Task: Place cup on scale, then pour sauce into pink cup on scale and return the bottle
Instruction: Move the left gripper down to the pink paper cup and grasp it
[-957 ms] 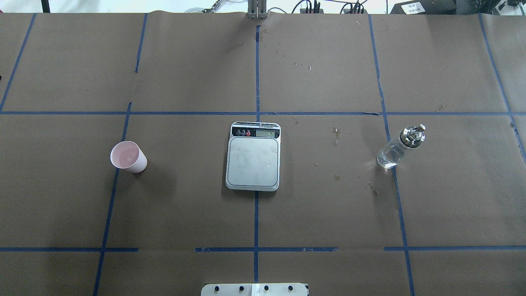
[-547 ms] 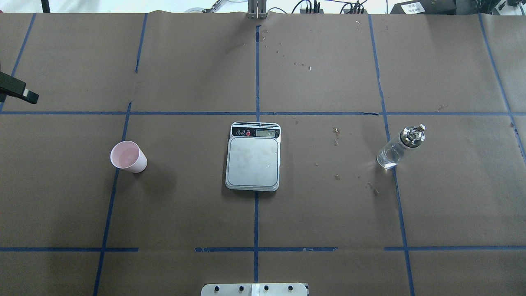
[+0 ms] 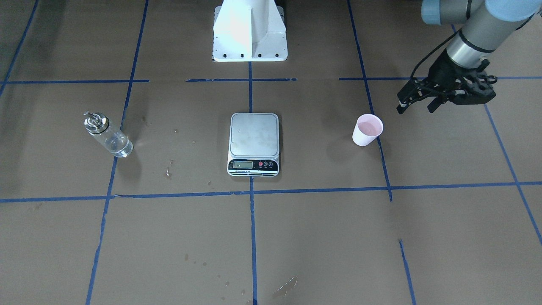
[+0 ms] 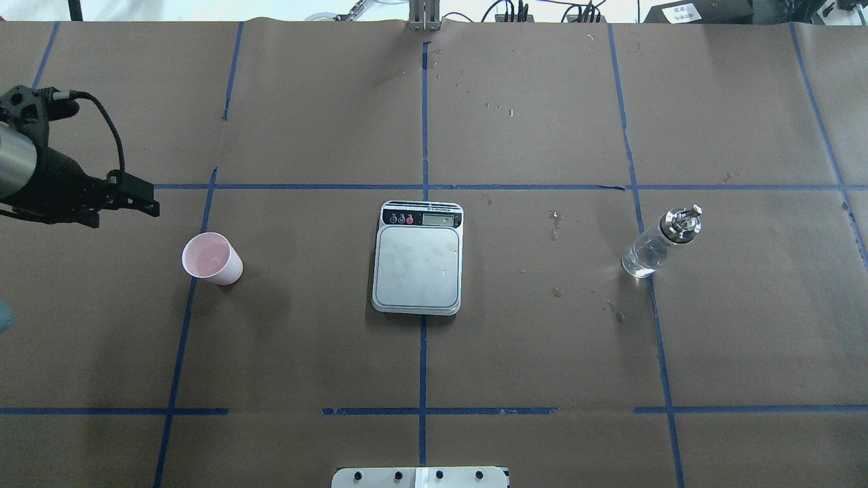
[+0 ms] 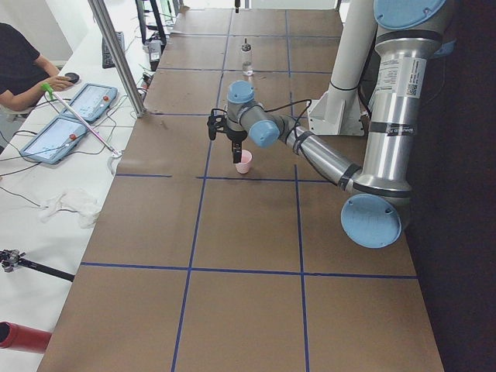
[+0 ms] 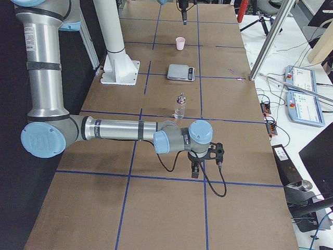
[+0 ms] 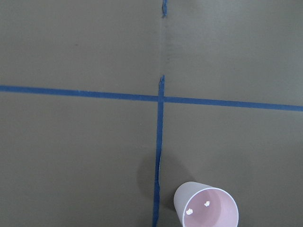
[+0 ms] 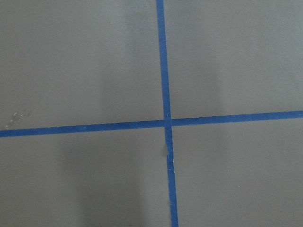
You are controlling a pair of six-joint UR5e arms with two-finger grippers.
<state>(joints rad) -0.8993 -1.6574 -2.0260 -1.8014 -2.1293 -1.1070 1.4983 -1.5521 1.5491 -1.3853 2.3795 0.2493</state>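
The pale pink cup (image 4: 211, 258) stands upright and empty on the brown paper, left of the scale (image 4: 418, 264). It also shows in the front-facing view (image 3: 366, 130) and at the bottom of the left wrist view (image 7: 206, 208). The scale's silver platform (image 3: 254, 134) is bare. The clear glass bottle (image 4: 654, 247) with its silver collar stands far right, also seen in the front-facing view (image 3: 108, 137). My left gripper (image 4: 123, 213) is open and empty, above the table, just left of and beyond the cup (image 3: 416, 108). My right gripper (image 6: 200, 169) shows only in the exterior right view, far from the bottle; it is open and empty.
Blue tape lines divide the brown paper. Small wet spots (image 4: 556, 227) lie between the scale and the bottle. The robot's white base (image 3: 250, 34) stands in front of the scale. An operator and tablets (image 5: 77, 108) sit along the far table edge.
My left arm has come in from the left edge and moved right toward the cup. Cup, scale and bottle have not moved.
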